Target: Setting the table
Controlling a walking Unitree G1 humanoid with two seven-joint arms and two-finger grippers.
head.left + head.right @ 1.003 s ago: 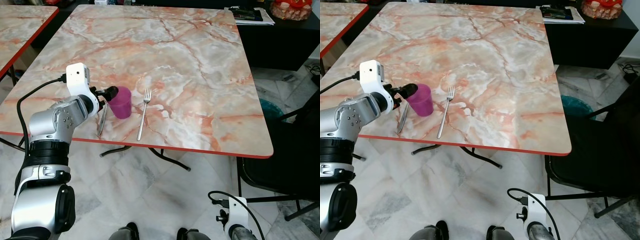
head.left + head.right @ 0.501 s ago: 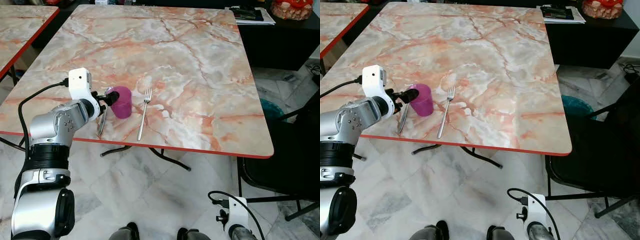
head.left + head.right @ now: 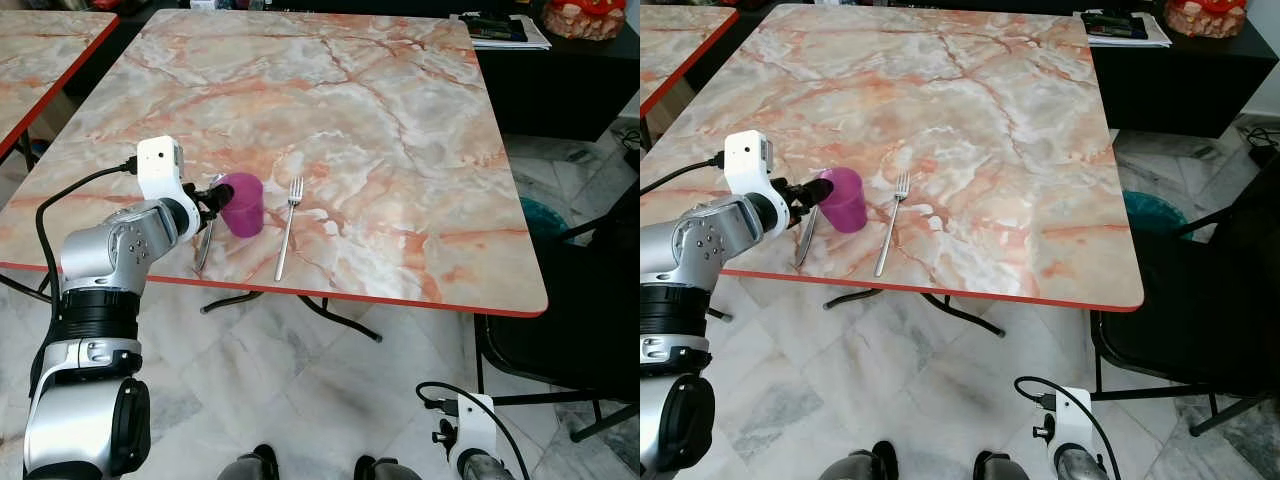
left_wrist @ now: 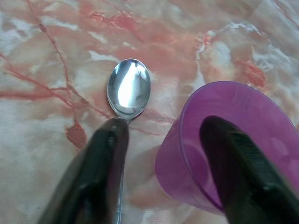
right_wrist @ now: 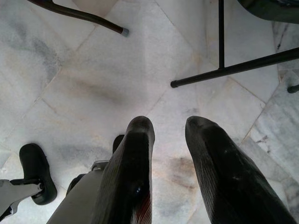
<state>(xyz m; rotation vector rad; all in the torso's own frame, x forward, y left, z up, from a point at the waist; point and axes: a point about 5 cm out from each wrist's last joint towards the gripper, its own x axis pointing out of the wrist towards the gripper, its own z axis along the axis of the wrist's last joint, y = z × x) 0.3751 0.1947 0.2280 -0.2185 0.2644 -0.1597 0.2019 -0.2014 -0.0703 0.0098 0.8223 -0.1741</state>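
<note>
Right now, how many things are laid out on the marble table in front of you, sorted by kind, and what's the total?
Cups: 1, the purple cup, with the left gripper at its rim
Forks: 1, the fork
Spoons: 1, the spoon
Total: 3

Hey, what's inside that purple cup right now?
One finger of the left gripper reaches over the rim into the purple cup, the other stays outside by the spoon. The cup's bottom is hidden.
</note>
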